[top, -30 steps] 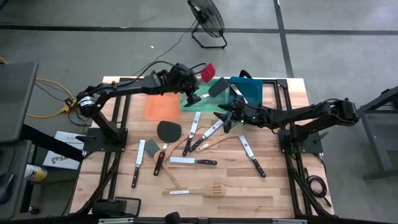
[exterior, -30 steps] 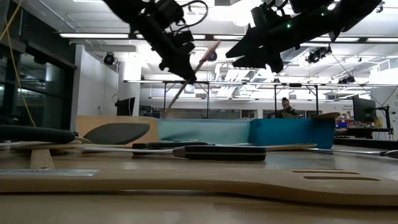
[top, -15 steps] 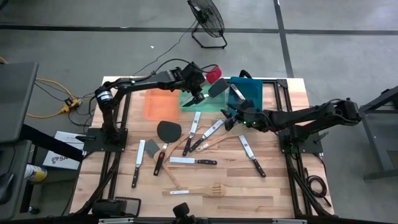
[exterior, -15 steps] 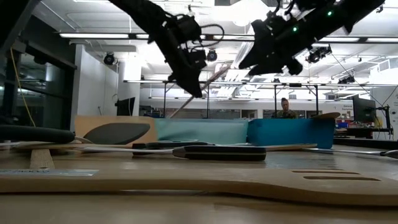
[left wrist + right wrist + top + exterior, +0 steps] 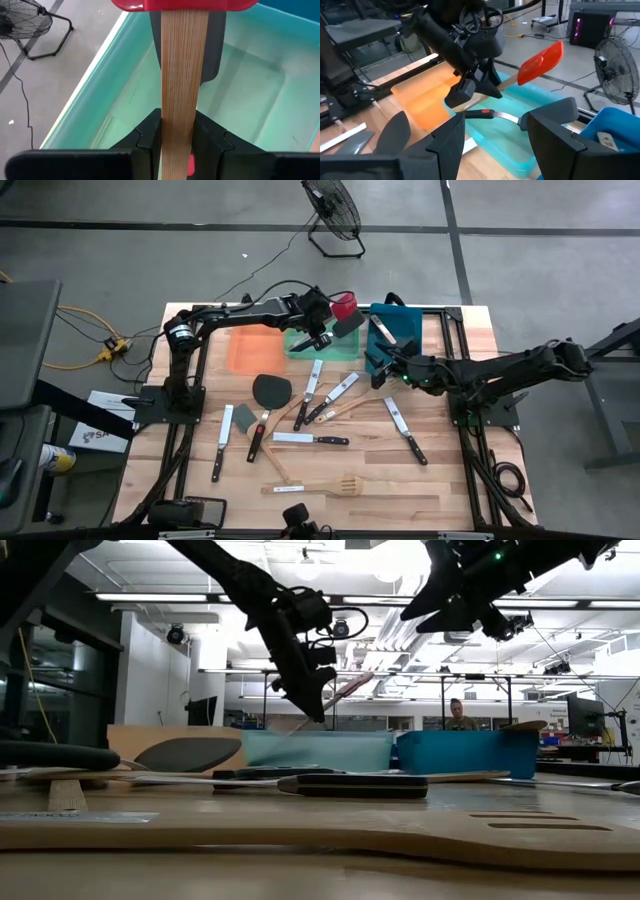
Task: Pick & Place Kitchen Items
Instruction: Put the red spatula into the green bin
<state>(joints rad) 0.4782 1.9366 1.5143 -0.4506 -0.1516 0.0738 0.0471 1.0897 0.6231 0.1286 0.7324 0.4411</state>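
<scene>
My left gripper (image 5: pixel 320 336) is shut on a red-headed spatula with a pale wooden handle (image 5: pixel 343 305), held over the green tray (image 5: pixel 300 348). It also shows in the low view (image 5: pixel 345 690). A dark grey spatula (image 5: pixel 216 50) lies in the green tray under it. My right gripper (image 5: pixel 378 365) is open and empty above the table, just in front of the blue tray (image 5: pixel 405 330); its fingers stand apart in the right wrist view (image 5: pixel 495 145). Knives, a black spatula (image 5: pixel 270 390) and wooden utensils lie on the table. My left gripper pinches the spatula's wooden handle (image 5: pixel 180 125) between its two fingers, near the red head. The fingers come from above, pointing down. The spatula is lifted clear above the green tray, tilted, with its red head (image 5: pixel 540 62) higher and toward the table's far right.
The orange tray (image 5: pixel 250 352) stands left of the green one. Several knives (image 5: pixel 310 439) and a wooden slotted turner (image 5: pixel 320 485) lie on the middle and near part of the table. A fan (image 5: pixel 333 210) stands on the floor beyond the far edge. A person (image 5: pixel 460 715) shows far behind.
My left gripper has carried the red spatula down, over the green tray; the spatula has tipped flatter. My right gripper has gone up and toward the right and far edge, nearer the blue tray.
</scene>
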